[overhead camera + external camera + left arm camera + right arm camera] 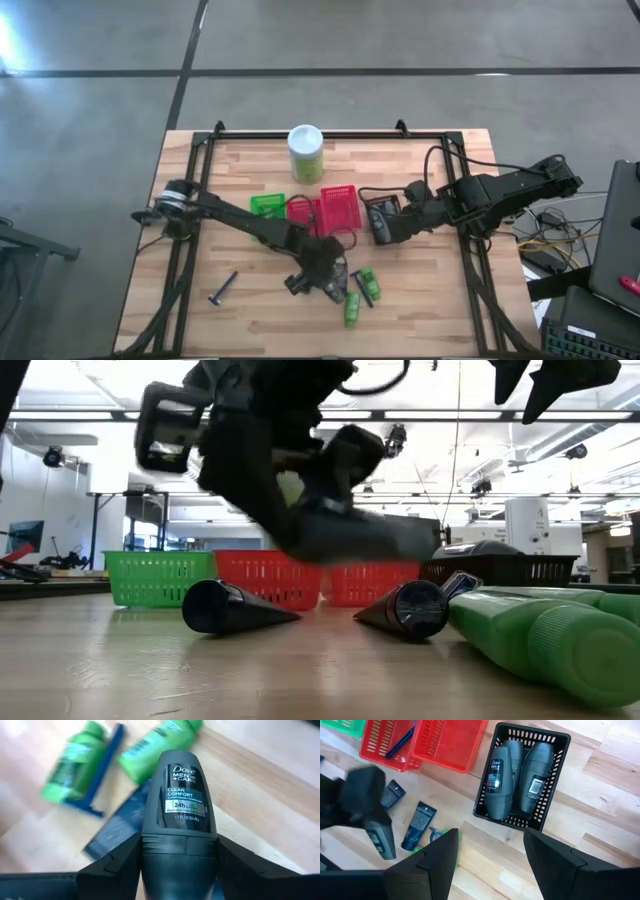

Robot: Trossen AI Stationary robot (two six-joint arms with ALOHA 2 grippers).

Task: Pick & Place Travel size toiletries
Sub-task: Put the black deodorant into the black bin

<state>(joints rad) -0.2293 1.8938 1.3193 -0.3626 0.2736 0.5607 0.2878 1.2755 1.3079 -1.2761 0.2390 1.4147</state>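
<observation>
My left gripper (320, 275) is over the table's near middle, shut on a dark grey Dove bottle (180, 795). Under it lie two green mini tubes (358, 298), a blue razor (102, 770) and black flat tubes (235, 607). Another razor (222, 288) lies on the wood to the left. My right gripper (490, 835) hangs open just on the near side of a dark mesh basket (555, 790), which holds dark grey bottles (499, 775). A blue razor (400, 742) lies in a red basket (380, 745). My left gripper pinches the Dove bottle between its two fingers (117, 862), one on each side of the darker cap end (180, 865). The labelled body points away from the wrist. The bottle is lifted clear of the table, above the tubes.
Green (267, 205), two red (338, 207) and the dark basket stand in a row across the table's middle. A tall pale-green canister with white lid (305, 152) stands behind them near the far edge. Bare wood lies at the table's near left and near right.
</observation>
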